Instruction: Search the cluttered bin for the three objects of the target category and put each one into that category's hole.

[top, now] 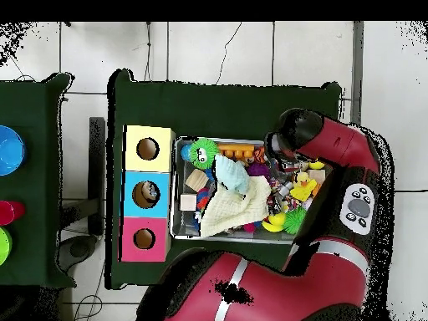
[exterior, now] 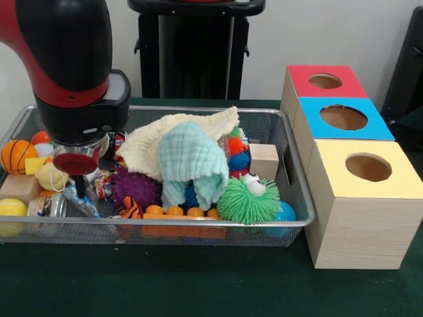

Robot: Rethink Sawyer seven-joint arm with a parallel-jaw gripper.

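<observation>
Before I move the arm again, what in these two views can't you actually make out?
- Gripper: open or shut unclear; the arm's head blocks it overhead, clutter blurs it in front.
- Toys under the cream cloth and mint cloth: hidden in both views.
- Bin end below the arm: covered overhead.
- Blue box hole: contents too dark to tell.

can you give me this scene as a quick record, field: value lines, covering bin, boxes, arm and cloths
bin: silver wire mesh basket, packed with toys
cloths: cream cloth with a mint cloth on top, heaped mid-bin
visible toys: green spiky ball with eyes, purple spiky ball, small basketball
boxes: red, blue and yellow tops in a row beside the bin
target hole: blue-topped box's hole
arm: down over the bin's end farthest from the boxes
hand: low among the toys, open or shut unclear
</observation>
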